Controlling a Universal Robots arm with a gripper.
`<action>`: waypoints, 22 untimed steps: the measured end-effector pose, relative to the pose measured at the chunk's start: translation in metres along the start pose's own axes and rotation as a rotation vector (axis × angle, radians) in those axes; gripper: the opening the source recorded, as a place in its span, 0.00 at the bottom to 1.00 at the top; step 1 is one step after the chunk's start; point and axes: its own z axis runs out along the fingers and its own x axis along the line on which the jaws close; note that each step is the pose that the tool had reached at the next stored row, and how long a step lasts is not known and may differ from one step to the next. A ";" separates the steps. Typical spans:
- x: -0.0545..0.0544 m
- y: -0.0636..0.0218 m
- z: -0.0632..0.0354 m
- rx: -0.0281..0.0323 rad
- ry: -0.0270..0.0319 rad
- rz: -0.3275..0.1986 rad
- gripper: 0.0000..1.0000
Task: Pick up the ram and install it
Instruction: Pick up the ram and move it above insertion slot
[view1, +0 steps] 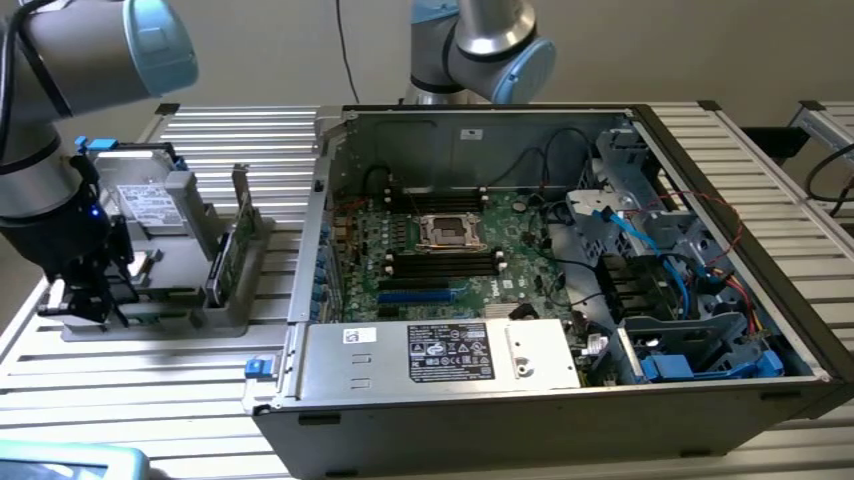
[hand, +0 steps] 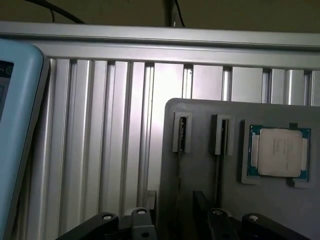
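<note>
ram (hand: 178, 172): on edge in the grey holder tray (hand: 200, 112), seen edge-on from the wrist cam as a thin dark strip running out of a slot clip. A second clip with a similar strip sits beside it; can't tell them apart.

gripper (hand: 177, 226): jaws part open, nothing held, one finger on each side of the ram strip, not touching it.

Wrist cam also gives the square processor chip (hand: 280, 152) in its own pocket past the second clip, and a light-blue device (hand: 15, 125) across the table slats (hand: 100, 130).

Exterior view adds layout: gripper (view1: 87, 305) down over the tray (view1: 187, 325) at lower left of frame. Upright green card (view1: 230, 255) stands in the tray between gripper and computer case (view1: 400, 400).

Case is open on top, motherboard (view1: 507, 240) exposed, black memory slots (view1: 441, 262) below the socket.

Tray edge is just beside the case wall. Bare slats run below the tray.
</note>
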 end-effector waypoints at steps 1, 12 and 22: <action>0.000 -0.0001 0.0020 0.0002 -0.0002 0.000 0.42; 0.001 -0.0003 0.0122 -0.0014 0.0000 0.000 0.42; 0.001 -0.0002 0.0132 -0.0012 -0.0001 0.000 0.16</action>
